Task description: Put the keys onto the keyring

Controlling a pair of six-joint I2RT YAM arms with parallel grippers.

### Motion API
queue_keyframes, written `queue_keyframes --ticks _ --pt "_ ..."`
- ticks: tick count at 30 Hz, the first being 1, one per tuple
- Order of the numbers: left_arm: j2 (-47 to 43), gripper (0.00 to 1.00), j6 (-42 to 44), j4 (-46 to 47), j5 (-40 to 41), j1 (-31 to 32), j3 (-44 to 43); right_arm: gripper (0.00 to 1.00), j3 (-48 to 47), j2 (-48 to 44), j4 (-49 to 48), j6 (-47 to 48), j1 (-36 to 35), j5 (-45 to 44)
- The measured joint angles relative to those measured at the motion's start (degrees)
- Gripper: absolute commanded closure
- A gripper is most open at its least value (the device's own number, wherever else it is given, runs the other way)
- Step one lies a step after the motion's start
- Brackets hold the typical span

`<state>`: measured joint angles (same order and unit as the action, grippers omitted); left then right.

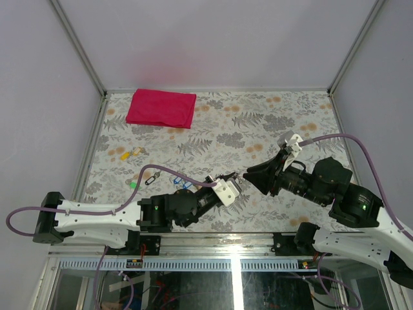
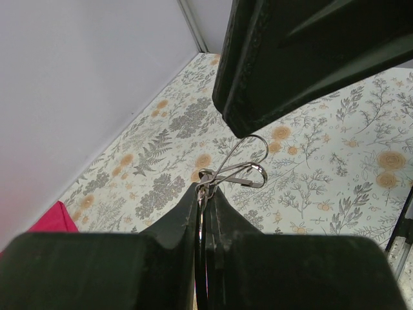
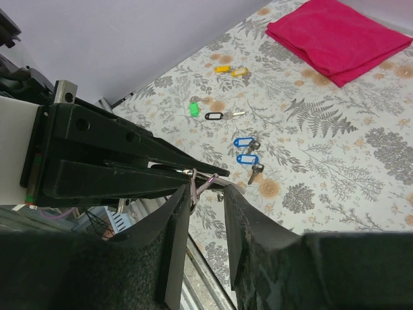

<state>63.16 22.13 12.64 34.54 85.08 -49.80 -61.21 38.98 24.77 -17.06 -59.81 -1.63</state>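
Observation:
My left gripper (image 1: 233, 183) (image 2: 205, 188) is shut on the keyring (image 2: 242, 169), a cluster of thin silver wire loops that sticks out beyond its tips above the table. My right gripper (image 1: 248, 175) (image 3: 208, 192) faces it head-on. Its jaws stand apart on either side of the keyring (image 3: 201, 182), and a loop lies against the left finger. One right finger (image 2: 290, 58) hangs just over the loops in the left wrist view. Two of the keys (image 3: 245, 150), each with a blue tag, lie side by side on the flowered table, beside the left arm (image 1: 182, 184).
A folded red cloth (image 1: 161, 108) lies at the back left. Near the left wall are two yellow tags (image 1: 134, 153), a green tag (image 1: 133, 184) and a key with a black tag. Walls close the table at the back and both sides.

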Motion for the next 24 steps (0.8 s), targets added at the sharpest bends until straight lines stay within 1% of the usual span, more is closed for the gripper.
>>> queue_keyframes --ticks 3,18,24 --pt "0.0 1.0 0.02 0.0 0.33 0.0 0.0 0.67 0.0 0.13 0.0 -0.59 0.0 1.05" --pt "0.0 1.0 0.02 0.0 0.55 0.0 0.0 0.82 0.0 2.47 0.26 -2.23 0.0 1.27" --pt "-0.02 1.0 0.02 0.0 0.83 0.0 0.0 0.8 0.0 2.75 0.55 -2.45 0.0 1.29"
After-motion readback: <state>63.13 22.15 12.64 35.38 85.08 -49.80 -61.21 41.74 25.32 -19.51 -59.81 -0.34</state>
